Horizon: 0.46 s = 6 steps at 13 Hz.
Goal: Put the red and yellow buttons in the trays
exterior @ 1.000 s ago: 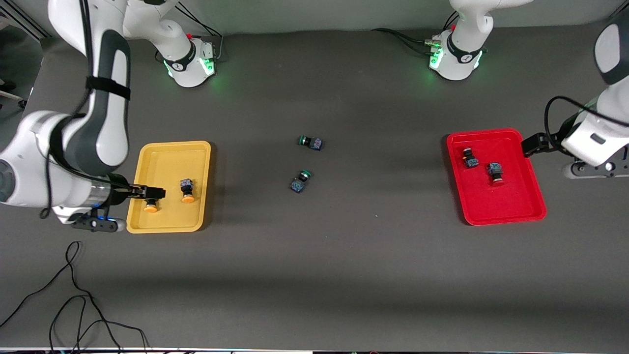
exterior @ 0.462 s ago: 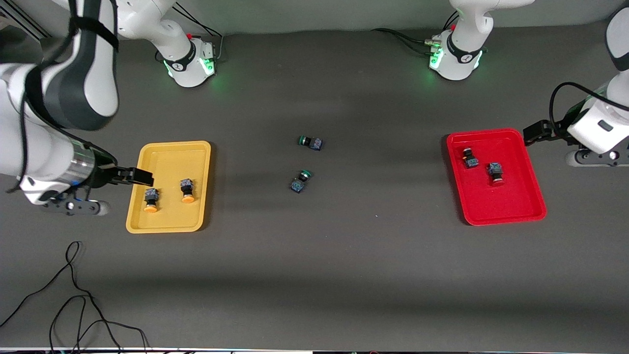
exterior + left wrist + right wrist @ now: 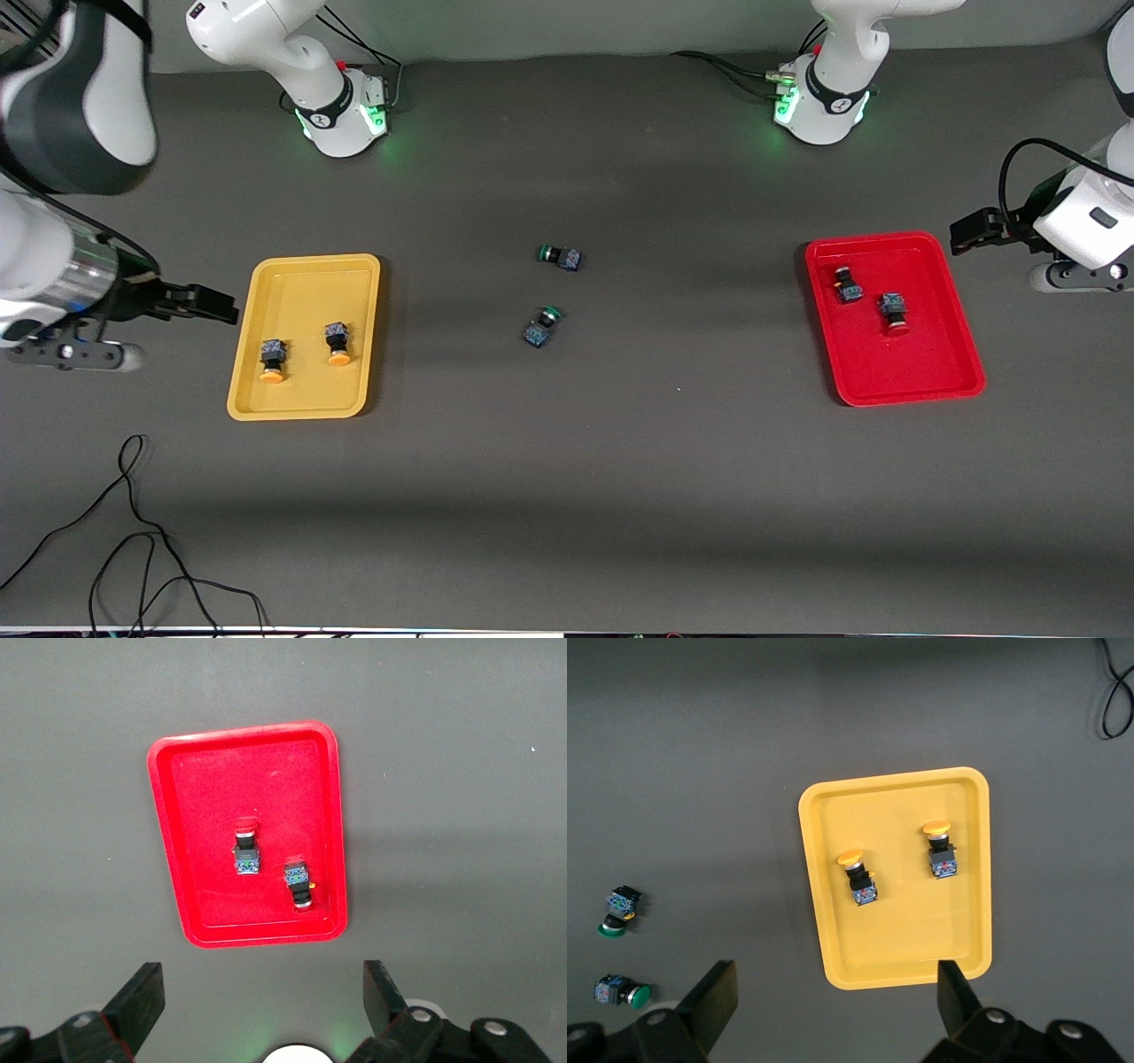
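Observation:
The yellow tray [image 3: 306, 283] holds two yellow buttons [image 3: 272, 361] [image 3: 337, 345], also in the right wrist view [image 3: 858, 875] [image 3: 941, 850]. The red tray [image 3: 921, 363] holds two red buttons [image 3: 848, 285] [image 3: 893, 314], also in the left wrist view [image 3: 246, 850] [image 3: 299, 881]. My right gripper [image 3: 221, 306] [image 3: 833, 997] is open and empty, up beside the yellow tray [image 3: 904, 939] at the right arm's end of the table. My left gripper [image 3: 966, 232] [image 3: 261, 1001] is open and empty, up beside the red tray [image 3: 186, 806] at the left arm's end.
Two green-capped switches [image 3: 560, 257] [image 3: 541, 326] lie on the dark table between the trays; they also show in the right wrist view [image 3: 618, 908] [image 3: 622, 992]. A black cable [image 3: 133, 532] lies nearer the front camera at the right arm's end.
My right gripper let go of a yellow button in the yellow tray and drew back off the tray. My left gripper moved a little farther from the red tray.

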Tool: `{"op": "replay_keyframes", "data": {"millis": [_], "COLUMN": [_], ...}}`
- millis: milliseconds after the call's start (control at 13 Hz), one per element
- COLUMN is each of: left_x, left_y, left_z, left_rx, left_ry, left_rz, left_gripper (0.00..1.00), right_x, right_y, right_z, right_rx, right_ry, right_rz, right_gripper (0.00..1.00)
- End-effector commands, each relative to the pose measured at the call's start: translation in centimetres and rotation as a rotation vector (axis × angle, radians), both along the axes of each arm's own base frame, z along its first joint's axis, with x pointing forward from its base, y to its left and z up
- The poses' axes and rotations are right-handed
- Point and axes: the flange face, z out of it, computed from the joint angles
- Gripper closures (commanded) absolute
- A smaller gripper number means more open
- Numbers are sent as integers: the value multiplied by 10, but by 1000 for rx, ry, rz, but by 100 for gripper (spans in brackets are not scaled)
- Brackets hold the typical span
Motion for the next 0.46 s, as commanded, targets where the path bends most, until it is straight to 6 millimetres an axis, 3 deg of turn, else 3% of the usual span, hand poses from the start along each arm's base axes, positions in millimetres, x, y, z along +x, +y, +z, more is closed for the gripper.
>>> {"op": "replay_keyframes", "data": {"millis": [0, 385], "left_x": [1, 2], "left_y": [4, 18], "left_z": [0, -11], "left_rx": [-2, 23], "left_ry": [11, 38], "left_rz": [-16, 5], "left_gripper": [0, 0], "right_x": [-16, -38], "right_y": [-23, -45], "right_z": [14, 20], "right_rx": [8, 11], "right_ry": [-40, -69], "right_rz": [-22, -39], "right_gripper": [0, 0]}}
